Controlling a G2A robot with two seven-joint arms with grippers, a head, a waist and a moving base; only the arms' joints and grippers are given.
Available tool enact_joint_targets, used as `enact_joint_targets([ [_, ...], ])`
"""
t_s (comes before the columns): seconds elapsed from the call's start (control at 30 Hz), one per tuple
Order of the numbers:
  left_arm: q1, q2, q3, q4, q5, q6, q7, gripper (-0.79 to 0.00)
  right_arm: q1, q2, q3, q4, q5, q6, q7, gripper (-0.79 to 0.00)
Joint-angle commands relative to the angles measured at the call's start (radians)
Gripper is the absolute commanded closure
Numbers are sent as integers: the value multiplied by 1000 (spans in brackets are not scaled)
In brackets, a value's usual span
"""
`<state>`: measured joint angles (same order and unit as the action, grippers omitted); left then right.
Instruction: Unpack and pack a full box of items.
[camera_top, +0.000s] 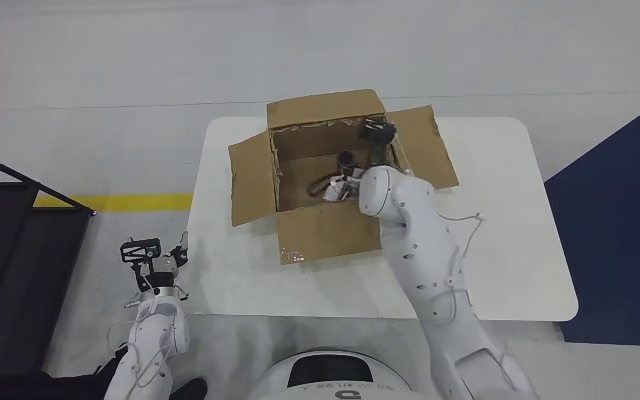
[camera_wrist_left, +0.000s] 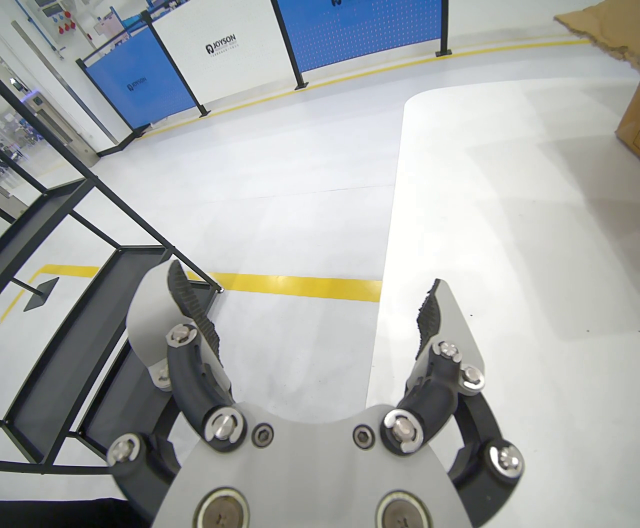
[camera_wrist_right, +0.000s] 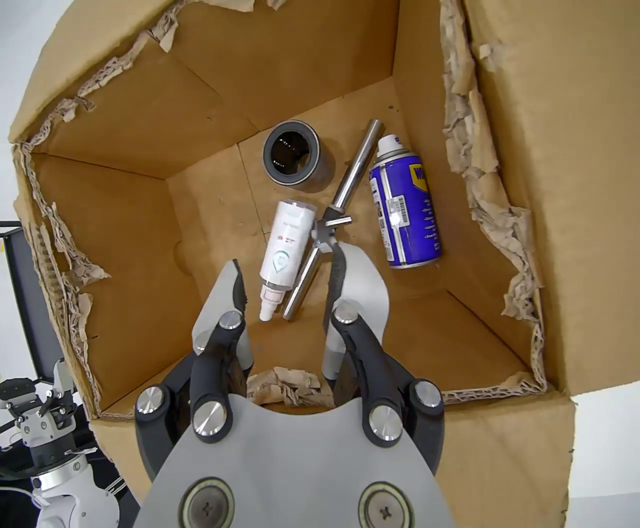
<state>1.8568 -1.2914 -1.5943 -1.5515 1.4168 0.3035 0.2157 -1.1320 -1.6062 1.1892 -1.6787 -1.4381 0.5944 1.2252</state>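
Left gripper (camera_wrist_left: 306, 295) is hanging open off the table's (camera_top: 480, 250) left edge, well apart from the box (camera_top: 250, 185). Inside the box, a white bottle (camera_wrist_right: 285, 245) is lying flat, its nozzle pointing at the open right gripper (camera_wrist_right: 286, 272), which is hovering over it. A metal rod (camera_wrist_right: 350, 170) is lying parallel just beside it, with a black ring (camera_wrist_right: 295, 157) and a blue spray can (camera_wrist_right: 406, 210) lying near.

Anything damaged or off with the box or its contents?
Yes. The cardboard box has ragged, torn flap edges with paper shreds hanging along the rim. Inside, the spray can, white bottle and metal rod lie loose on their sides, not packed. No spill visible.
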Motion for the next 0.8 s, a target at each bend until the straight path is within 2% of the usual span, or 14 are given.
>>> enact_joint_targets([
  [0.0,0,0,0,0,0,0,0,-785,-20,4,16,-58,-17,-12,12,-425],
  [0.1,0,0,0,0,0,0,0,-785,-74,11,62,-191,-1,-36,28,-526],
  [0.13,0,0,0,0,0,0,0,-785,-94,14,85,-234,14,-43,28,-539],
  [0.2,0,0,0,0,0,0,0,-785,-132,18,138,-304,59,-47,14,-622],
  [0.27,0,0,0,0,0,0,0,-785,-161,21,201,-350,116,-48,-12,-653],
  [0.33,-3,1,-1,2,15,5,-2,-785,-181,24,270,-373,180,-46,-32,-656],
  [0.57,-66,-1,75,20,330,134,-57,-785,-192,36,452,-358,332,-52,-68,-643],
  [0.67,-74,-3,108,-15,390,118,-72,-785,-192,41,489,-345,365,-62,-74,-677],
  [0.77,-80,-4,128,-45,414,77,-87,-785,-194,46,512,-337,389,-70,-82,-677],
])
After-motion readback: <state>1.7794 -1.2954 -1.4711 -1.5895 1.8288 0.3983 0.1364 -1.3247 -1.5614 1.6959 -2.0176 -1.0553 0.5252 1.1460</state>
